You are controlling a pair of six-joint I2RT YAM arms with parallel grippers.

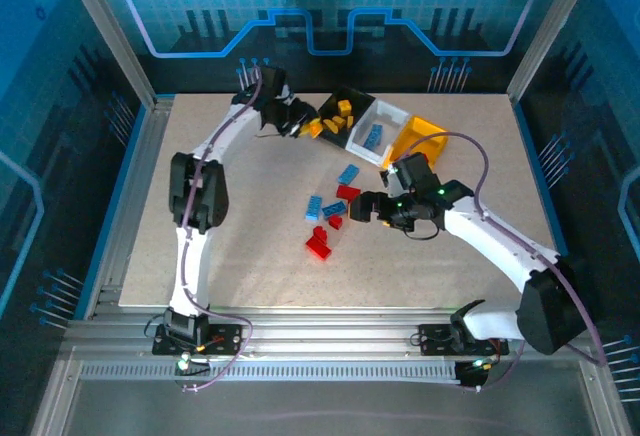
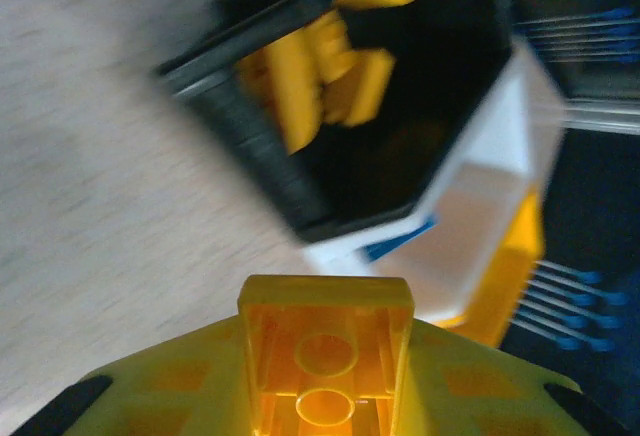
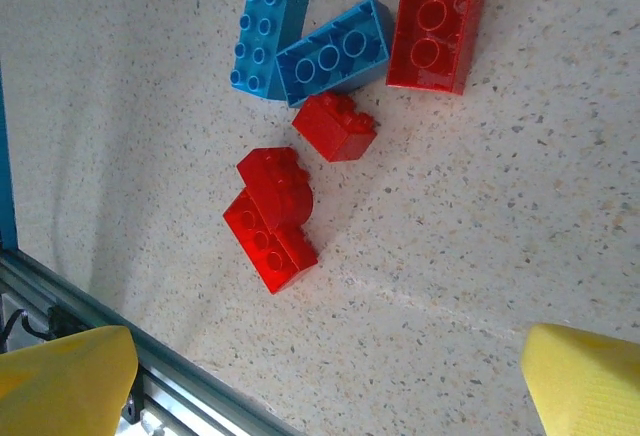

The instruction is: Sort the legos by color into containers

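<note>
The legos (image 1: 330,211) are split between bins and table (image 1: 250,256). Yellow ones lie in the black bin (image 1: 357,97) and a blue one in the white bin (image 1: 396,109). The yellow bin (image 1: 428,134) ends the row on the right, and red and blue pieces sit loose mid-table.

Your left gripper (image 1: 303,126) is clamped on a yellow brick (image 2: 325,356), hollow underside toward its wrist, just beside the black bin's near rim. I judge that is because this bin takes the yellows. That arm reaches far forward with its elbow raised and its wrist turned right toward the bins.

Your right gripper (image 3: 325,386) hangs with jaws spread wide and nothing between them, over the red bricks (image 3: 272,218) and blue bricks (image 3: 312,51). Its forearm angles in from the right, likely lining up a pick.
</note>
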